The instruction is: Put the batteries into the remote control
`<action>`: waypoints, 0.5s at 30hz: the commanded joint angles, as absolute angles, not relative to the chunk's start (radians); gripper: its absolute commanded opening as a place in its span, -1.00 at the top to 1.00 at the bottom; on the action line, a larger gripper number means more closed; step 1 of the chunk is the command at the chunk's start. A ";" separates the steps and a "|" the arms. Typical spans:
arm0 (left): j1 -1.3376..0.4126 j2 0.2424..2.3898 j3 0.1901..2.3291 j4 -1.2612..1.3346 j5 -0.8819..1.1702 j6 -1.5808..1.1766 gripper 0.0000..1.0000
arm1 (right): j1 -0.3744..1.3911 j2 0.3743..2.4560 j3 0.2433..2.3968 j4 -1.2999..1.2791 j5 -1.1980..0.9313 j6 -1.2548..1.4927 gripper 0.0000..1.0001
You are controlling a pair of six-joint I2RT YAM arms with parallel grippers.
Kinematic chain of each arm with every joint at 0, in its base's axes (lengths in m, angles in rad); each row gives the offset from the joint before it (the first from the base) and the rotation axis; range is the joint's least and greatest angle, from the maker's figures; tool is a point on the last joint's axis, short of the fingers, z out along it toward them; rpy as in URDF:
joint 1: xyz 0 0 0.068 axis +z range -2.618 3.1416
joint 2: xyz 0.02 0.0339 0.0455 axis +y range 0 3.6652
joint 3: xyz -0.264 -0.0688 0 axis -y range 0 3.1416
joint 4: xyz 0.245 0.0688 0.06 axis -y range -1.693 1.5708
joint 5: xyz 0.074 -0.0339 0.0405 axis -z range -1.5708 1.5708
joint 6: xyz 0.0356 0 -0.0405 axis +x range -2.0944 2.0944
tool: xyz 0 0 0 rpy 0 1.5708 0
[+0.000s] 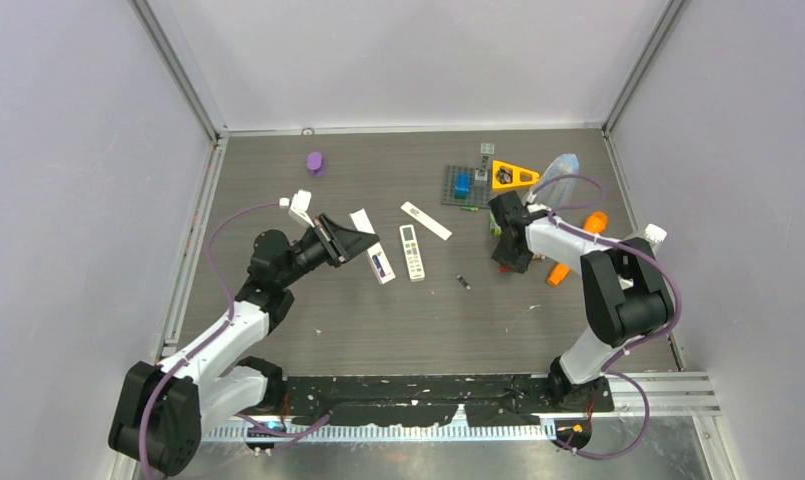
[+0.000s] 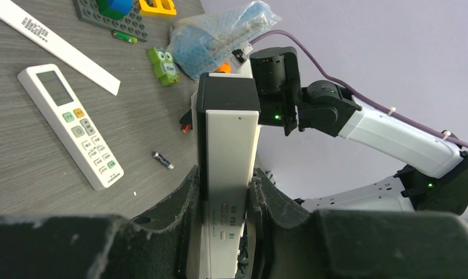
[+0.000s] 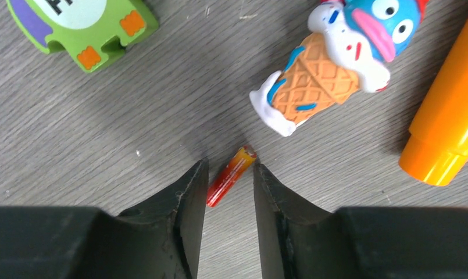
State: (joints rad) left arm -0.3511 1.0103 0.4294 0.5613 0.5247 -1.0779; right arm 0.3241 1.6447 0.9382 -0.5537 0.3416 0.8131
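Observation:
My left gripper [image 1: 361, 243] is shut on a white remote [image 2: 228, 151], with the jaws clamped on its long sides. In the top view this remote [image 1: 374, 252] shows a dark bluish patch near its near end. A second white remote [image 1: 412, 252] with buttons lies face up beside it. A blackish battery [image 1: 463, 283] lies alone on the table and also shows in the left wrist view [image 2: 162, 160]. My right gripper [image 3: 229, 165] is open and low over the table. A red-orange battery [image 3: 230, 175] lies between its fingertips. I cannot pick out a blue battery with certainty.
A long white strip [image 1: 425, 220] lies behind the remotes. A green owl toy [image 3: 83, 26], an ice-cream toy [image 3: 330, 64] and a big orange flashlight crowd the right gripper. A grey brick plate [image 1: 463, 187], a yellow triangle [image 1: 513, 177] and a purple object [image 1: 315, 162] sit at the back.

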 commanded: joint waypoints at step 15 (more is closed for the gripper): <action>-0.347 1.139 0.440 0.688 0.677 -1.225 1.00 | 0.536 1.481 1.063 -0.459 0.074 0.388 0.90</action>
